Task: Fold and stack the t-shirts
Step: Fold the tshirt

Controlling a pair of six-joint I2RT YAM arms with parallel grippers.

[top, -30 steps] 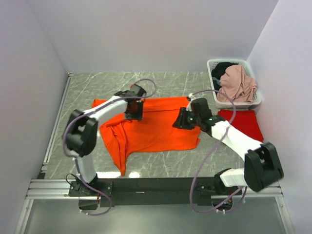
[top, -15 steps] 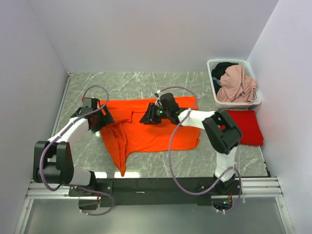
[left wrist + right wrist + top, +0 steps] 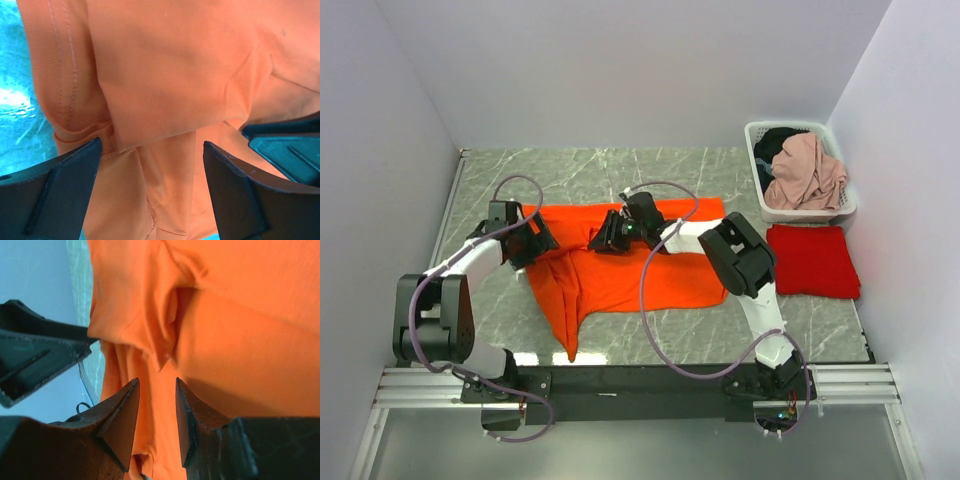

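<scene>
spread t-shirt [image 3: 640, 275] lies left of folded t-shirt [image 3: 812, 260], with basket [image 3: 757, 135] behind it.

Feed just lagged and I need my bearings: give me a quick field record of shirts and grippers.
orange t-shirt: spread out, left side bunched, unfolded
red t-shirt: folded, near the basket
left gripper: open, over orange t-shirt's left edge
right gripper: jaws narrow at the shirt's upper middle, grip unclear
</scene>
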